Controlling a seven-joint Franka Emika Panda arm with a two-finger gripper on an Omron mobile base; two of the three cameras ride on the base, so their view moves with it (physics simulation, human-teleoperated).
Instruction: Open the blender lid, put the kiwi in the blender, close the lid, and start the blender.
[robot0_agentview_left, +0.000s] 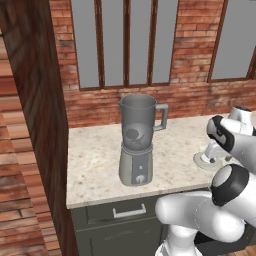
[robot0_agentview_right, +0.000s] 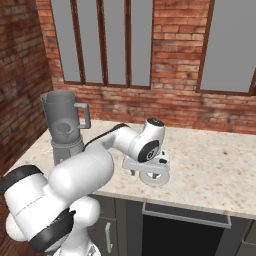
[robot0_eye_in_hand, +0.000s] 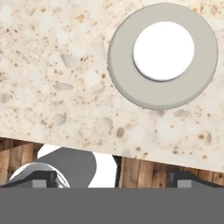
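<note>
The blender stands on the counter with its jar open at the top; its white knob faces the front. A dark oval shape, apparently the kiwi, shows through the jar wall, also as the kiwi from the other side. The blender lid, a grey disc with a white centre cap, lies flat on the counter, far right of the blender. My gripper hovers just above and beside the lid, open with nothing between its fingers.
The speckled counter ends at a front edge close below the lid; wooden floor shows beyond it in the hand view. A brick wall with windows runs behind, a dark wooden panel stands left of the blender, and drawers sit under the counter.
</note>
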